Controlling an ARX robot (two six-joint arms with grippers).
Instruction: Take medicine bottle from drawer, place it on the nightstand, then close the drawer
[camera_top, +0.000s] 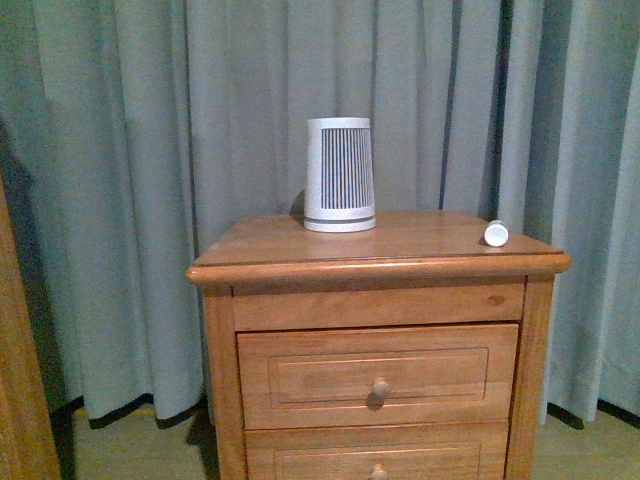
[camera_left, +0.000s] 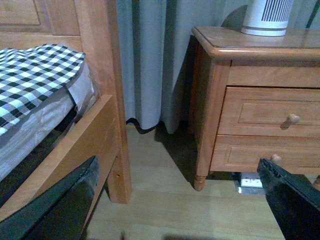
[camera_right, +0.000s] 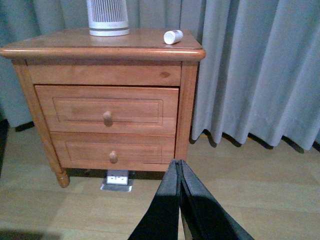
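Observation:
The medicine bottle (camera_top: 496, 233) (camera_right: 173, 36), small and white, lies on its side on the nightstand (camera_top: 380, 262) (camera_right: 100, 47) (camera_left: 260, 47), near the right front corner of the top. The upper drawer (camera_top: 378, 375) (camera_right: 107, 110) (camera_left: 272, 112) sits pushed in flush, its round knob facing out. My right gripper (camera_right: 179, 167) hangs shut and empty low over the floor, in front of the nightstand's right side. Low near the floor between bed and nightstand, my left gripper (camera_left: 177, 170) is open with nothing between its black fingers (camera_left: 287, 192). Neither arm shows in the front view.
A tall white ribbed device (camera_top: 339, 175) (camera_right: 107, 17) stands at the back of the nightstand top. The lower drawer (camera_right: 112, 152) is shut too. A wooden bed frame (camera_left: 97, 90) with checked bedding stands to the left. Grey curtains (camera_top: 150, 150) hang behind. A floor socket plate (camera_right: 118, 180) lies under the nightstand.

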